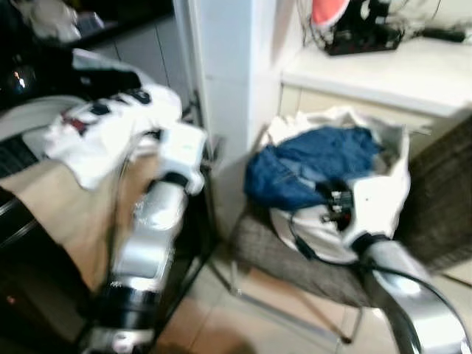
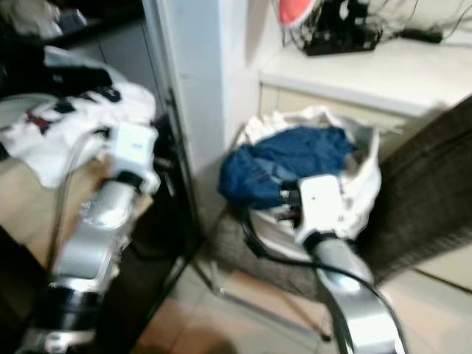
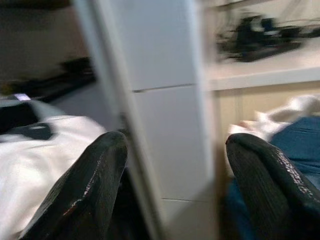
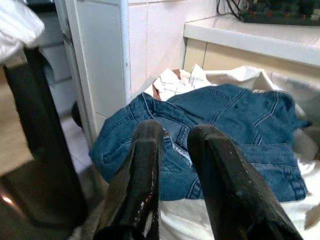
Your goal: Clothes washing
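A pair of blue jeans [image 1: 317, 166] lies crumpled on top of a white laundry bag [image 1: 387, 192], which rests on a chair with a grey woven seat [image 1: 273, 254]. My right gripper [image 4: 175, 135] hovers just above the jeans [image 4: 235, 120], its fingers close together with nothing between them. On the left, a white garment with black and red print [image 1: 103, 129] is draped over a raised surface. My left gripper [image 3: 175, 142] is held up beside that garment, its fingers spread wide and empty, pointing toward the white pillar [image 3: 160, 100].
A white pillar [image 1: 228, 88] stands between the two arms. A pale counter [image 1: 383, 74] at the back right carries a black device with cables [image 1: 361, 33]. A dark woven panel [image 1: 442, 199] is at the right. A tan surface [image 1: 51, 206] lies at the left, above the tiled floor [image 1: 243, 317].
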Controlling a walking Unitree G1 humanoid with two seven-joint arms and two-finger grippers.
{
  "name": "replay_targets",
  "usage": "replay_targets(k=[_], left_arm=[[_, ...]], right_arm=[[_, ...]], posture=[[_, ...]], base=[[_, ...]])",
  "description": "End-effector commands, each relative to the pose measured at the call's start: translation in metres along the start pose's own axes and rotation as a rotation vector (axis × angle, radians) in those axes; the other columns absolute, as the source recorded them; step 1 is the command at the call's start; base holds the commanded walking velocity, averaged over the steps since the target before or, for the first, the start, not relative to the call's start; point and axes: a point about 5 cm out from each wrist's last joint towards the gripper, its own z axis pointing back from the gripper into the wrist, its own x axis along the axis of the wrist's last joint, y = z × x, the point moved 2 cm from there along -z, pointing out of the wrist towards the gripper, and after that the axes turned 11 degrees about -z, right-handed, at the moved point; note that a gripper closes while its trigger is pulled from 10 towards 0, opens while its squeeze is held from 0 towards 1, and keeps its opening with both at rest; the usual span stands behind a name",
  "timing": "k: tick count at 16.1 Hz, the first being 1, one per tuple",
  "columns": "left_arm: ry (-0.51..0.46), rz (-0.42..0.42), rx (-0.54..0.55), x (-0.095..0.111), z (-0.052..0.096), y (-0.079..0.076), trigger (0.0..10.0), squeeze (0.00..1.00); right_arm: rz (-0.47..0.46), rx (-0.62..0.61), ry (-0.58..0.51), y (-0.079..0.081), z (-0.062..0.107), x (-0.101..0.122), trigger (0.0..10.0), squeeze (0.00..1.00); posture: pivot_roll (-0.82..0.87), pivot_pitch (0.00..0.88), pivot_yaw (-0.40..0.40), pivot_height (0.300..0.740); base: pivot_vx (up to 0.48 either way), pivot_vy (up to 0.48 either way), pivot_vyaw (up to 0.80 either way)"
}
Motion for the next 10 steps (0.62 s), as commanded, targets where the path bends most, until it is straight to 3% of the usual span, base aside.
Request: replay_targets(k=[1, 3, 9, 10], left_arm=[[-0.001, -0.024, 0.008, 0.0068, -0.0042, 0.0035, 10.0, 0.00], [-0.037, 0.005, -0.032, 0.0103, -0.0034, 0.0007, 10.0, 0.00], [-0.047, 0.003, -0.050, 0.0099, -0.0014, -0.0005, 10.0, 0.00], [-0.046, 0.003, -0.054, 0.0095, -0.0012, -0.0007, 10.0, 0.00]], right_arm=[[-0.018, -0.023, 0.011, -0.0070, -0.0017, 0.0001, 10.0, 0.00], [-0.007, 0.013, 0.018, -0.0042, -0.0026, -0.0003, 10.0, 0.00], [0.013, 0.063, 0.037, -0.0002, -0.0045, -0.0035, 10.0, 0.00], [-0.001, 0.057, 0.034, -0.0012, -0.0047, -0.0033, 10.0, 0.00]], posture=[[-0.06, 0.000, 0.067, 0.740], [-0.06, 0.000, 0.066, 0.740], [-0.06, 0.000, 0.069, 0.740], [-0.06, 0.000, 0.070, 0.740]], base=[[0.000, 0.000, 0.00], [0.000, 0.000, 0.21], [0.410, 0.000, 0.80], [0.401, 0.000, 0.00]])
